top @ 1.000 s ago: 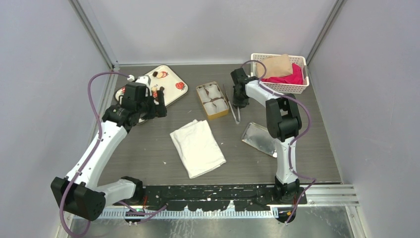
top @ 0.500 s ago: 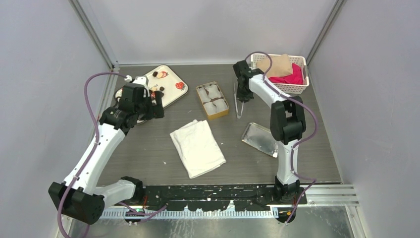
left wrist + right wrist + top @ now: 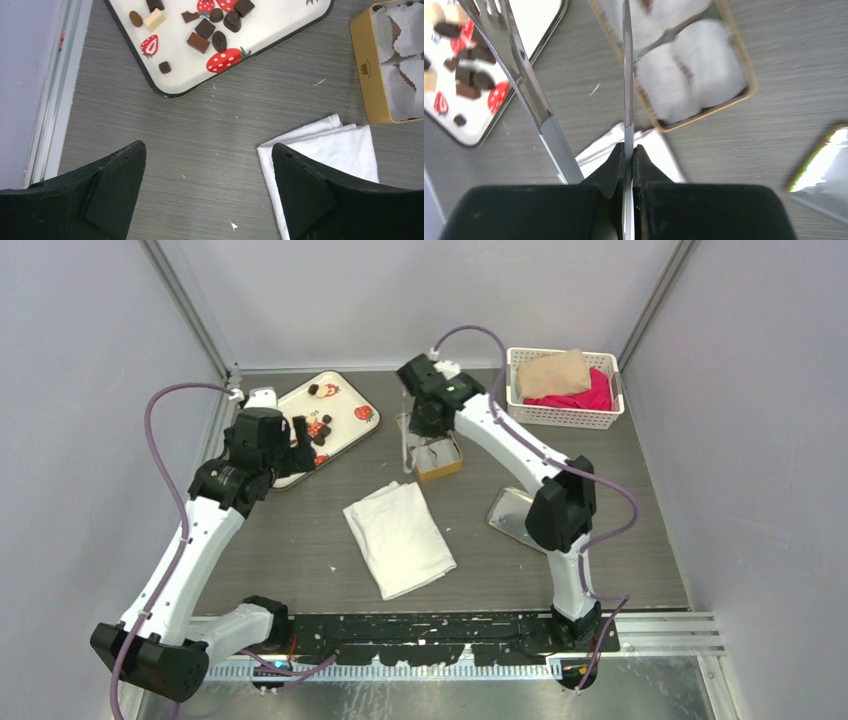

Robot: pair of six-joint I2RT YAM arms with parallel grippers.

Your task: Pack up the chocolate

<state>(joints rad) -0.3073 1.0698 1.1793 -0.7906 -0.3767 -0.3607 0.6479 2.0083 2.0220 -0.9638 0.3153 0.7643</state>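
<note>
The right claw [image 3: 626, 152], clamped on the tongs [image 3: 524, 85], has swung from beside the tin [image 3: 746, 65] to above it (pickup looks done). The left claw [image 3: 207, 170] stays wide near the tray [image 3: 280, 30], where the chocolates [image 3: 205, 29] wait, 0 visibly packed.

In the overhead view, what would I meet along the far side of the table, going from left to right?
tray holding the chocolates → gold tin → white basket
</note>
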